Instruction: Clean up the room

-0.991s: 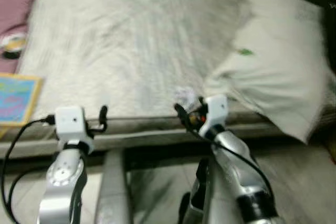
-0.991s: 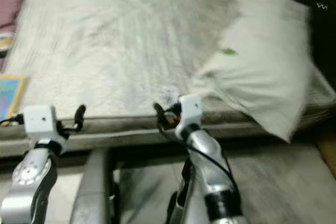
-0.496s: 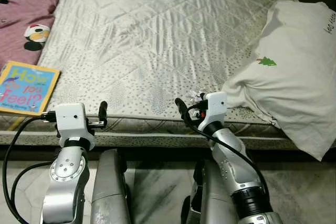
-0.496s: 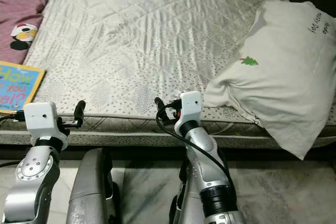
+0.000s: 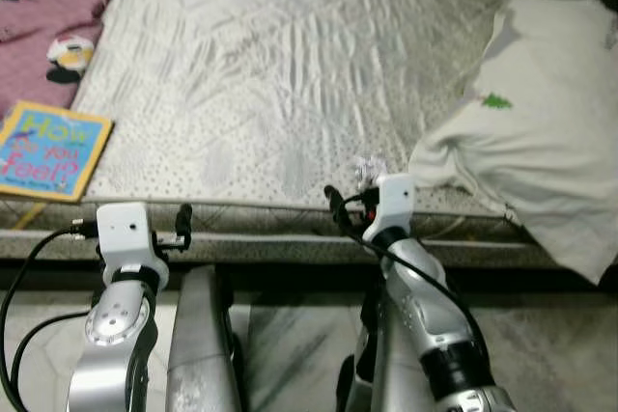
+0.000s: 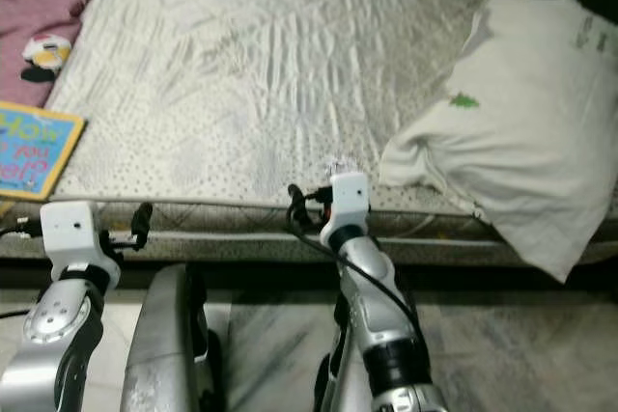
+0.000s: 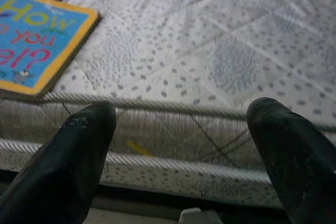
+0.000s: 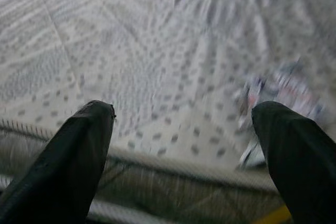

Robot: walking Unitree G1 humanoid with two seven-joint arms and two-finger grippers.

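Crumpled wrapper (image 5: 369,170) on mattress (image 5: 290,74) edge, at 1 o'clock just beyond right hand (image 5: 350,207), fingers spread; left hand (image 5: 181,229) also spread, farther off

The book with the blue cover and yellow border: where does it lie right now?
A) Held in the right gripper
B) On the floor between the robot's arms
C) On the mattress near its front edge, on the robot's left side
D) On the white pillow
C: the book lies flat on the mattress by its front edge at the robot's left, far from the pillow, and both the left gripper and right gripper are open and hold nothing.
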